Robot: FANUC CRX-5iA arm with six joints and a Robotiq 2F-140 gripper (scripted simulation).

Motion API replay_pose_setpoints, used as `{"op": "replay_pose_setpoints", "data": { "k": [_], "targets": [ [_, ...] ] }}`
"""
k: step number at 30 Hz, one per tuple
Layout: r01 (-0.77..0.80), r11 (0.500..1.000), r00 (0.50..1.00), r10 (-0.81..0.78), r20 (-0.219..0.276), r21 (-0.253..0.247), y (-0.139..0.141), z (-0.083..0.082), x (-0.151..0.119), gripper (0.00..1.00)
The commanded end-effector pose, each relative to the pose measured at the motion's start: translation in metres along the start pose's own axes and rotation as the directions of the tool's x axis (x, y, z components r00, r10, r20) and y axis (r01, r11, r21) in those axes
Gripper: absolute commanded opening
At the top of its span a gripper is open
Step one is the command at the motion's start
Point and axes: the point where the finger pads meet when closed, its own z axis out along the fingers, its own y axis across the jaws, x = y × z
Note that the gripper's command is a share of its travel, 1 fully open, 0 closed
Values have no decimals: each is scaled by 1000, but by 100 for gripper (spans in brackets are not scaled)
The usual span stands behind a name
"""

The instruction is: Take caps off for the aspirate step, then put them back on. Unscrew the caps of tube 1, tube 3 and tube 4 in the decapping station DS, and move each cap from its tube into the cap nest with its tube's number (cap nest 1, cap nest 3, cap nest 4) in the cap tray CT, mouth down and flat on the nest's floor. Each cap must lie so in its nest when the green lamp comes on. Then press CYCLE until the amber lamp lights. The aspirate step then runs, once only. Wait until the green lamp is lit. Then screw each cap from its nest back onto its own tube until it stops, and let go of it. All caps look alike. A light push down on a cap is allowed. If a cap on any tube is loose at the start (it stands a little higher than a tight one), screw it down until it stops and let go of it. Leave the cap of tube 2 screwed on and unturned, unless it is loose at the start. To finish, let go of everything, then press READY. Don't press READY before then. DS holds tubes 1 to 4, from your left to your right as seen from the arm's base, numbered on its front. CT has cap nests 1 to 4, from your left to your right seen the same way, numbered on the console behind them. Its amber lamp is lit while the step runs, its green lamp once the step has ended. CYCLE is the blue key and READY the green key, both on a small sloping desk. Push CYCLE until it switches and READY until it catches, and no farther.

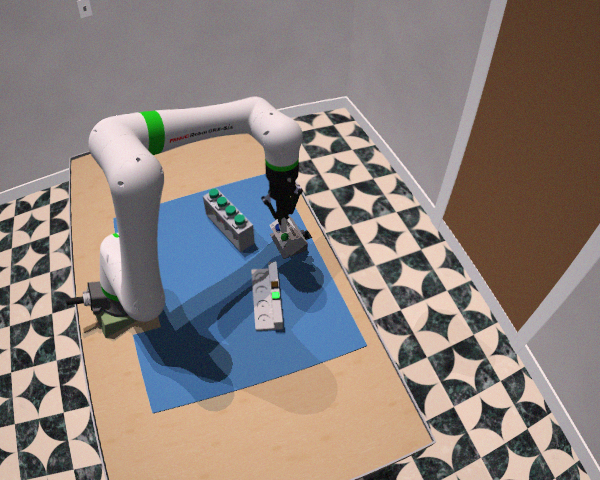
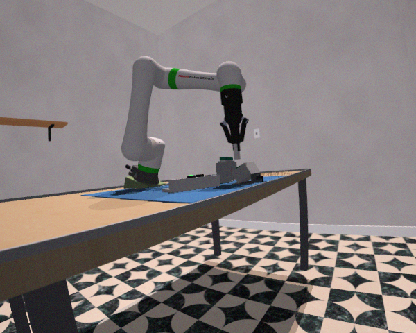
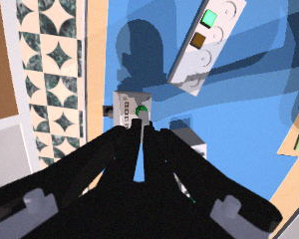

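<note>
The decapping station [image 1: 229,221] [image 2: 225,168] stands on the blue mat and holds four tubes, each with a green cap [image 1: 240,220] on it. The cap tray [image 1: 267,304] [image 2: 193,182] [image 3: 191,67] lies nearer the front, its round nests bare. Its green lamp [image 1: 275,295] [image 3: 208,19] is lit and its amber lamp [image 1: 273,283] [image 3: 198,40] is dark. My gripper [image 1: 283,225] [image 2: 236,155] [image 3: 143,118] is shut with nothing in it. It hangs just above the small key desk [image 1: 291,245] [image 2: 249,170] [image 3: 124,107], over the green READY key [image 1: 284,237] [image 3: 142,110]. The blue CYCLE key [image 1: 277,226] is hidden behind the fingers in my wrist view.
The blue mat [image 1: 310,330] covers the middle of the wooden table [image 1: 269,428]. The arm's base [image 1: 111,310] stands at the table's left side. The key desk sits close to the table's right edge.
</note>
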Motion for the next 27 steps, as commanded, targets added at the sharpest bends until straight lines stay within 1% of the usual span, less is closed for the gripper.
{"op": "replay_pose_setpoints", "data": {
  "k": [1, 4, 10, 21, 27],
  "targets": [
    [1, 1000, 1000, -1, 2, -1, -3, 3, 3, 0],
    [1, 1000, 1000, -1, 2, -1, -3, 3, 3, 0],
    [1, 1000, 1000, -1, 2, -1, -3, 21, 3, 0],
    [1, 1000, 1000, -1, 2, -1, -3, 21, 3, 0],
    [1, 1000, 1000, -1, 2, -1, -3, 25, 3, 0]
  ]
}}
